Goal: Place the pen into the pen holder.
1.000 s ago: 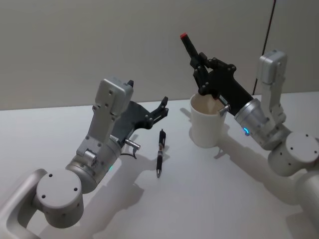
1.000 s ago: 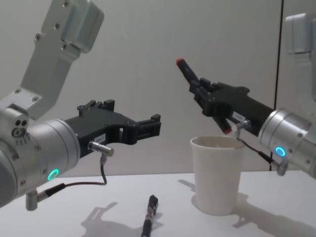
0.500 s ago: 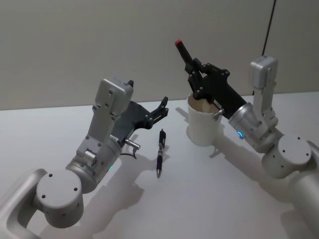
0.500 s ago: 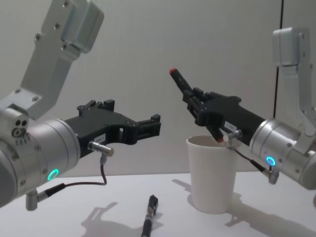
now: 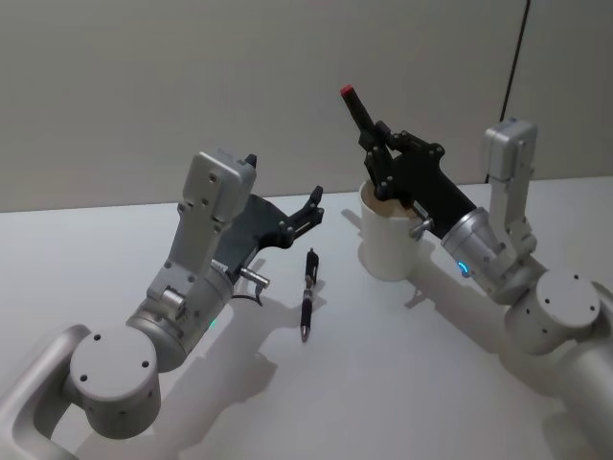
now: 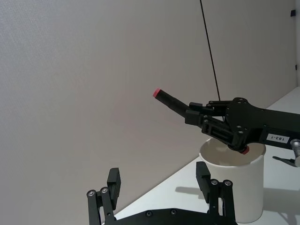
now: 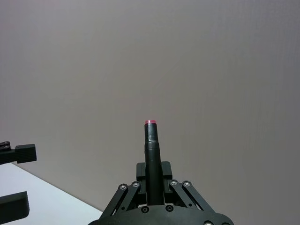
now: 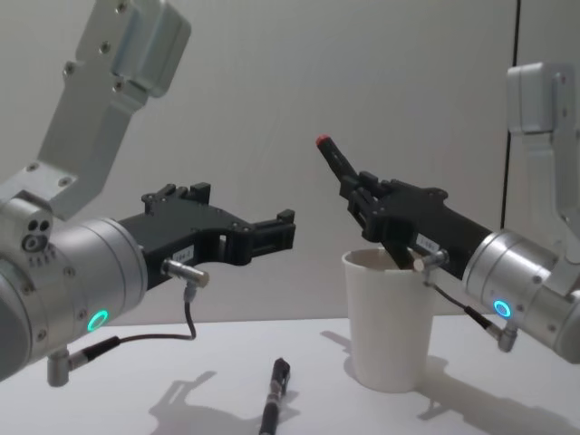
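Note:
My right gripper (image 5: 380, 146) is shut on a black pen (image 5: 358, 107) with a red cap. It holds the pen tilted, cap up, directly over the pen holder (image 5: 387, 245), a white paper cup. In the chest view the pen (image 8: 335, 163) slants up to the left of the right gripper (image 8: 364, 192), above the cup (image 8: 388, 324). In the left wrist view the pen's lower red end (image 6: 243, 150) sits at the cup's rim (image 6: 211, 159). A second black pen (image 5: 307, 293) lies on the table left of the cup. My left gripper (image 5: 312, 207) hovers open above it.
The white table (image 5: 383, 383) runs to a plain grey wall behind. A thin dark cable (image 5: 515, 57) hangs down the wall behind the right arm. The left arm's grey links (image 8: 109, 82) rise high on the left of the chest view.
The right gripper with its pen moved left and down toward the cup, then eased down a little more. The cup slid slightly left. The left arm stayed still.

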Tool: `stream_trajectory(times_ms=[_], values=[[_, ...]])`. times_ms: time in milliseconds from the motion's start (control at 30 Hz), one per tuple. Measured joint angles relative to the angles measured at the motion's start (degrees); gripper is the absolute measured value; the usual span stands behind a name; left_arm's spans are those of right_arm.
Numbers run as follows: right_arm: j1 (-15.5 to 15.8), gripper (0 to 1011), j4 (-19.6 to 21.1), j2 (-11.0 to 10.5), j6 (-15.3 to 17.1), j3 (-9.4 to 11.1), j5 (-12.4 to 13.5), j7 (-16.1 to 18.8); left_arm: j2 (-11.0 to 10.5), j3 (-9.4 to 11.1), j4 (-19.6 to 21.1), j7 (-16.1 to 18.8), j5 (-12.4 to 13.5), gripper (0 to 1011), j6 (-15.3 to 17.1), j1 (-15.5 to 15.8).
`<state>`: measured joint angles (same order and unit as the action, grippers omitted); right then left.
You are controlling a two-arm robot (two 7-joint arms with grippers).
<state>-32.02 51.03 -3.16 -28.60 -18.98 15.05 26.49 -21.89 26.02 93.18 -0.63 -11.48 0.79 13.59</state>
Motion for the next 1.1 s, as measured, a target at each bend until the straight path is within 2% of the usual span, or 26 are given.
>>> stream_trajectory(times_ms=[167, 200, 400, 467, 533, 633, 700, 800, 967, 1000, 1100], values=[[0.5, 245, 0.6, -0.2, 0.3, 0.0, 0.2, -0.2, 0.0, 0.0, 0.0, 0.0, 0.0, 1001, 0.0, 0.0], [0.6, 300, 0.6, -0.2, 0.3, 0.0, 0.3, -0.3, 0.0, 0.0, 0.0, 0.0, 0.0, 1001, 0.0, 0.0], [0.9, 464, 1.0, -0.3, 0.5, 0.1, 0.4, -0.4, 0.0, 0.0, 0.0, 0.0, 0.0, 1001, 0.0, 0.0], [1.0, 565, 1.1, -0.4, 0.5, 0.1, 0.5, -0.4, 0.0, 0.0, 0.0, 0.0, 0.0, 1001, 0.0, 0.0], [1.1, 605, 1.2, -0.4, 0.6, 0.1, 0.5, -0.4, 0.0, 0.0, 0.0, 0.0, 0.0, 1001, 0.0, 0.0], [1.1, 723, 1.3, -0.4, 0.6, 0.1, 0.6, -0.5, 0.0, 0.0, 0.0, 0.0, 0.0, 1001, 0.0, 0.0], [1.2, 743, 1.3, -0.4, 0.6, 0.1, 0.6, -0.5, 0.0, 0.0, 0.0, 0.0, 0.0, 1001, 0.0, 0.0], [1.2, 871, 1.5, -0.4, 0.7, 0.1, 0.6, -0.5, 0.0, 0.0, 0.0, 0.0, 0.0, 1001, 0.0, 0.0], [1.6, 952, 2.4, -0.7, 1.3, 0.3, 0.9, -0.6, 0.0, 0.0, 0.0, 0.0, 0.0, 1001, 0.0, 0.0], [1.9, 994, 3.1, -0.8, 1.8, 0.4, 1.2, -0.8, 0.0, 0.0, 0.0, 0.0, 0.0, 1001, 0.0, 0.0], [2.8, 1001, 5.0, -1.3, 3.0, 0.6, 1.8, -1.2, 0.0, 0.0, 0.0, 0.0, 0.0, 1001, 0.0, 0.0]])
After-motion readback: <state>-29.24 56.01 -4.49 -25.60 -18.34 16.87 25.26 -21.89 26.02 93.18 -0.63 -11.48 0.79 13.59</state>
